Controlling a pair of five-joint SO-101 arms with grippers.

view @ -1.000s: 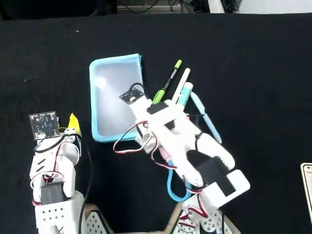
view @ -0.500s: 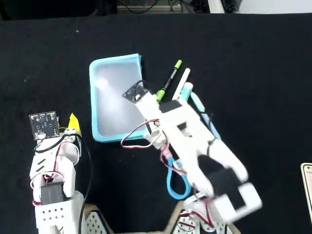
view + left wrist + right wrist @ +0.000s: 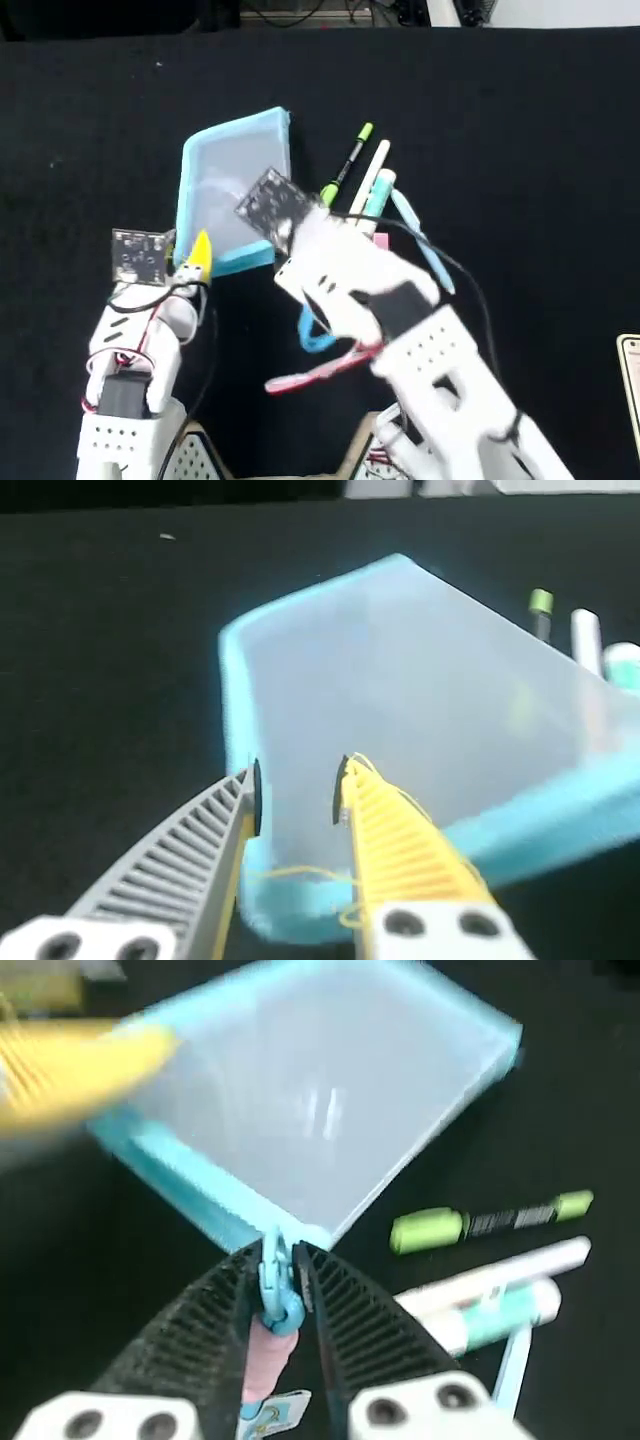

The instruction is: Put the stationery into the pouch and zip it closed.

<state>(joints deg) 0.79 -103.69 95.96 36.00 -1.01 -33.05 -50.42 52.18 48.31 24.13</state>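
Note:
The light blue pouch (image 3: 232, 170) lies at centre left with one side raised off the black table. My right gripper (image 3: 280, 1260) is shut on a blue looped item near the pouch, and a pink tag (image 3: 262, 1365) hangs below. My left gripper (image 3: 295, 785) stands open over the pouch's near corner (image 3: 262, 905), its grey and yellow fingers slightly apart on the translucent face. Beside the pouch (image 3: 320, 1100) lie a green marker (image 3: 345, 165), a white pen (image 3: 372, 168), a teal pen (image 3: 380, 192) and a light blue pen (image 3: 425, 245).
The right arm (image 3: 400, 320) crosses the middle of the table and covers part of the pens. A blue loop (image 3: 312, 335) and a pink strap (image 3: 320, 368) dangle under it. A white card (image 3: 630, 385) sits at the right edge.
My left arm moved right to the pouch's near corner. The right arm swung left and rose with the blue looped item, and the pouch tilted up.

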